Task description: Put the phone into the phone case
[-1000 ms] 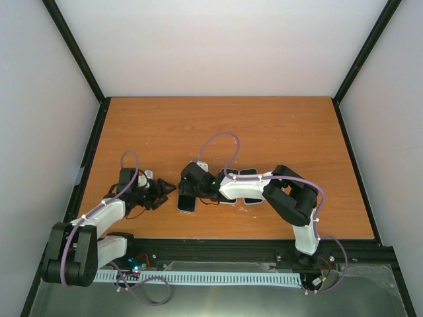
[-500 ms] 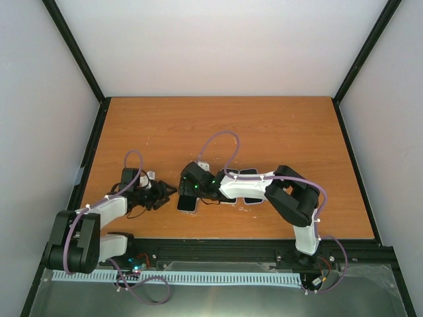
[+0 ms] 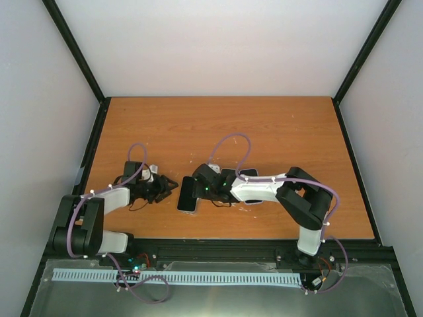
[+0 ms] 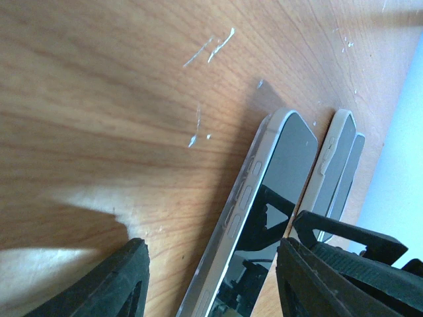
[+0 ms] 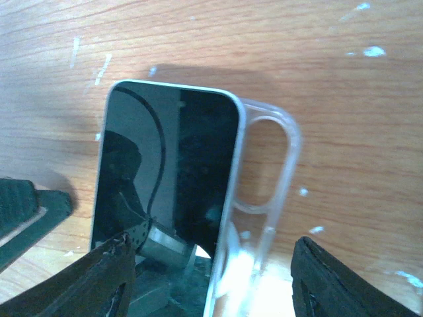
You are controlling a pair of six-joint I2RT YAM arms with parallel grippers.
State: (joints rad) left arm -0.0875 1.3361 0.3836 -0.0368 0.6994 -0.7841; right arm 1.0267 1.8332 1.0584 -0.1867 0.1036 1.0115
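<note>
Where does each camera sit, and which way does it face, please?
Top external: above and behind, looking down on the orange-brown wooden table; left arm and right arm show.
Left wrist: low, looking along the black-screened, silver-edged phone; its black fingers show.
Right wrist: above phone and clear plastic case; its fingers show.
All share the phone.

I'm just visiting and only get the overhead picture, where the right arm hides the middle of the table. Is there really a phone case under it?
Observer: Yes. The right wrist view shows a clear case lying flat, right against the phone.
Operator: So the phone is inside it?
Observer: Not seated. The case sticks out along one long side of the phone and is not wrapped around it.
Operator: Is a claw squeezing anything?
Observer: No. The right claw and the left claw both have their fingers standing apart, gripping nothing that I can see.
</note>
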